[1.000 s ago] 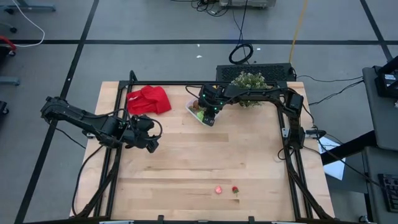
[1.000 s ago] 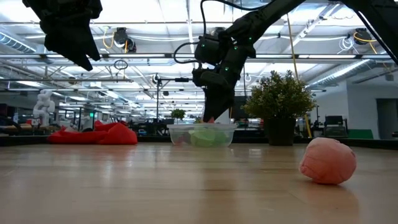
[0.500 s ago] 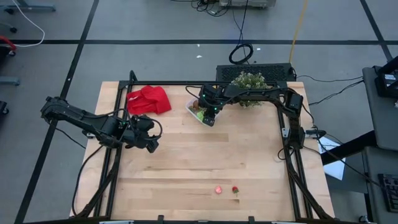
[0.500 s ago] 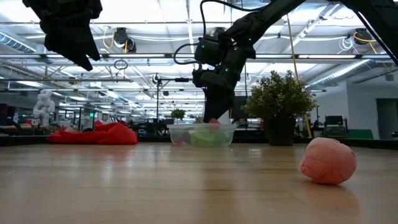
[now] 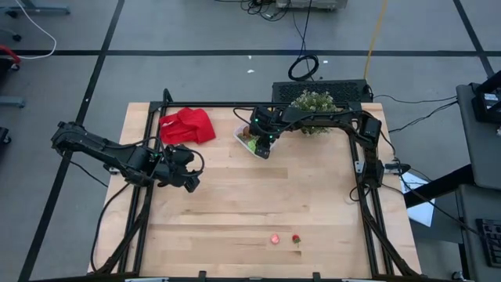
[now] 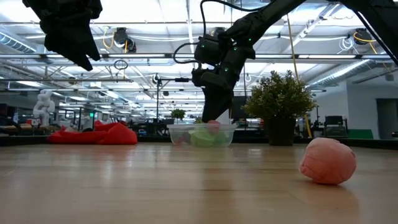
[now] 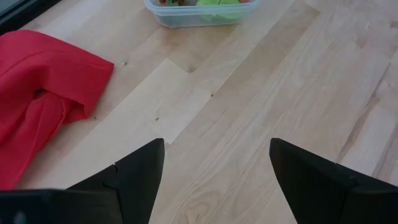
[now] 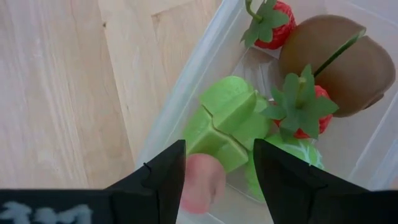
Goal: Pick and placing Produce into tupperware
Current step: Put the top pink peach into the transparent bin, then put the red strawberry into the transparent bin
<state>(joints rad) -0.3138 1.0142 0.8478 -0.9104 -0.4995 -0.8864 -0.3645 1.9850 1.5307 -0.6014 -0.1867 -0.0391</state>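
Wooden table (image 5: 258, 196): my right gripper (image 8: 214, 168), fingers apart, hangs directly above a pink piece (image 8: 202, 182) inside the tupperware (image 5: 247, 141); my left gripper (image 7: 214, 171) waits open.

Two matte black, jointed arms here, left one in the high view's left-middle, right one upper centre, both bolted to black frame rails. The left tool (image 5: 188, 178) shows two broad, wedge-shaped dark fingers (image 7: 134, 177) with a fine seam on the inner edge. The right tool (image 8: 217, 165) has matching black fingers, and small green lights glow on its wrist housing; looped black cable trails behind.
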